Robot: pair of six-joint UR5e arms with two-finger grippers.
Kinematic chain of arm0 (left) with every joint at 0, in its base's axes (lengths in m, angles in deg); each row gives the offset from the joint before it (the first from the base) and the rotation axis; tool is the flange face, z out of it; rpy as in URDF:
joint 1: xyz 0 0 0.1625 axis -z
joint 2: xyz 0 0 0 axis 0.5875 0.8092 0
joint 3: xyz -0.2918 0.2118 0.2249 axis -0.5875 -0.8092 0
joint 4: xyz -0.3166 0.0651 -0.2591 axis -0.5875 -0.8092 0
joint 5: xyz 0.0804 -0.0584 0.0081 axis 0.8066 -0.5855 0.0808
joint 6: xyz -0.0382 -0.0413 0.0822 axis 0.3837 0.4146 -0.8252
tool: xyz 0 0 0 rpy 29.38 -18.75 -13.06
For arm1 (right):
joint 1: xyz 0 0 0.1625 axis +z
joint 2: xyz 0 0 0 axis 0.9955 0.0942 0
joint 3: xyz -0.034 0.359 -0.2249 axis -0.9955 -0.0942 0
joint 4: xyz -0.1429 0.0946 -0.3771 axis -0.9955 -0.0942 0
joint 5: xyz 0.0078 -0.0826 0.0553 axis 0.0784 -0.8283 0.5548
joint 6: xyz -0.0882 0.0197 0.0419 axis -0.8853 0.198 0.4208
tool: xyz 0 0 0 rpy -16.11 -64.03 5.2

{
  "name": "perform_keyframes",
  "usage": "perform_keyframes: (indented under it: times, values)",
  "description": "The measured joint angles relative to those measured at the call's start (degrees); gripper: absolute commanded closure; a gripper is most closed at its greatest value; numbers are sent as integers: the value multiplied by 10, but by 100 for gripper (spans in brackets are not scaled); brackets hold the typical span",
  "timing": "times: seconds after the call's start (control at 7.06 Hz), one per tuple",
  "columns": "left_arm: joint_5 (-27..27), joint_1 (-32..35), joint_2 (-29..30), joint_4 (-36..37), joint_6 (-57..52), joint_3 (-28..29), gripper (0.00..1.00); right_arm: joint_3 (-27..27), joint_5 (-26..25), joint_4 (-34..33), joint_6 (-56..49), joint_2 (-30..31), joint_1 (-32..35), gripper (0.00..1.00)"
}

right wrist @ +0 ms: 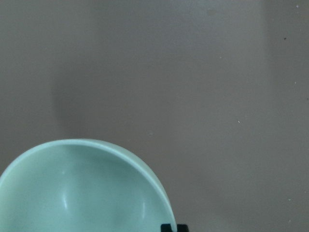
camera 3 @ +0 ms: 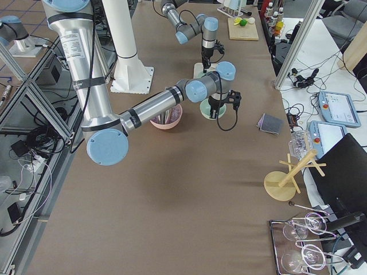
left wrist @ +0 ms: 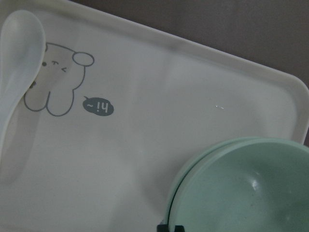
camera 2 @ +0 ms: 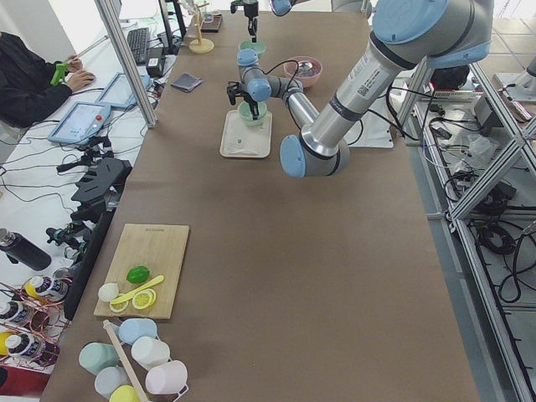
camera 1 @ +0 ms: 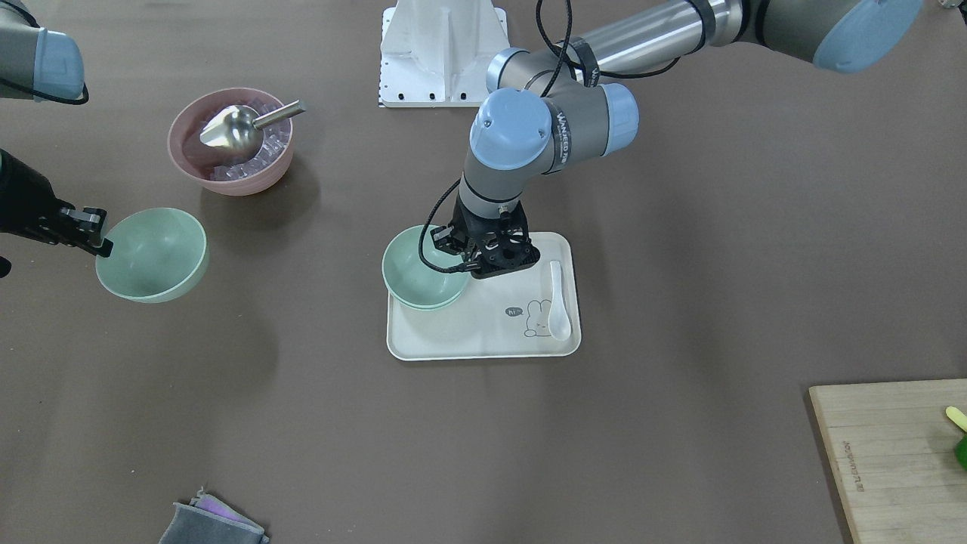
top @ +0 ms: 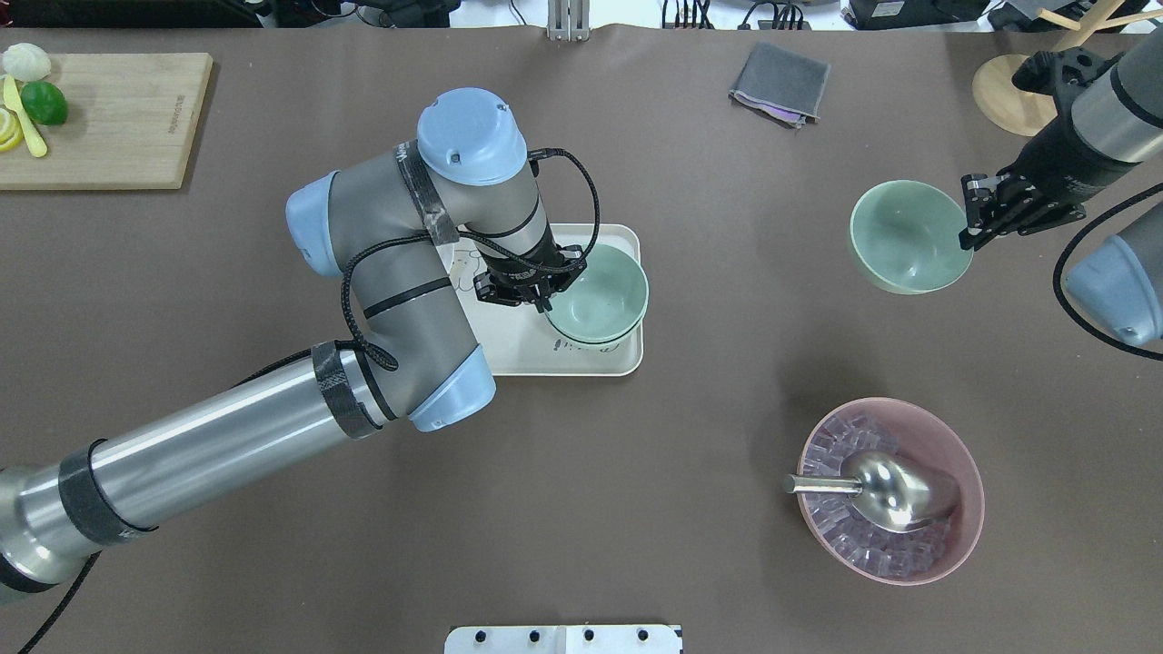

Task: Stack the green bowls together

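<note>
Two green bowls (camera 1: 419,268) sit nested at one end of a white tray (camera 1: 483,332). The wrist view shows the upper bowl (left wrist: 251,193) inside the lower bowl's rim (left wrist: 179,181). My left gripper (top: 551,304) is shut on the upper bowl's rim, on the side toward the tray's middle. A third green bowl (top: 909,236) hangs tilted above the table far to the right, casting a shadow below. My right gripper (top: 968,238) is shut on its rim; the same gripper (camera 1: 104,245) and bowl (camera 1: 155,253) show in the front view.
A pink bowl (top: 963,536) with ice cubes and a metal scoop (top: 886,490) stands near the robot's right. A white spoon (camera 1: 559,302) lies on the tray. A folded grey cloth (top: 780,84), a cutting board (top: 109,118) with fruit and a wooden stand (top: 1004,95) line the far edge.
</note>
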Motion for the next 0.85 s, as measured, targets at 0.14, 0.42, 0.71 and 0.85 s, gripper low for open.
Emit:
perform_keyframes:
  times: [0.14,0.42,0.71,0.85]
  values:
    - [0,0,0,-4,0,3,100,0,0,0,0,0,0,100]
    - [0,0,1,-8,1,5,100,0,0,0,0,0,0,100]
    - [-1,0,1,-15,2,5,99,0,0,0,0,0,0,100]
    - [-1,0,0,-22,3,5,100,0,0,0,0,0,0,100]
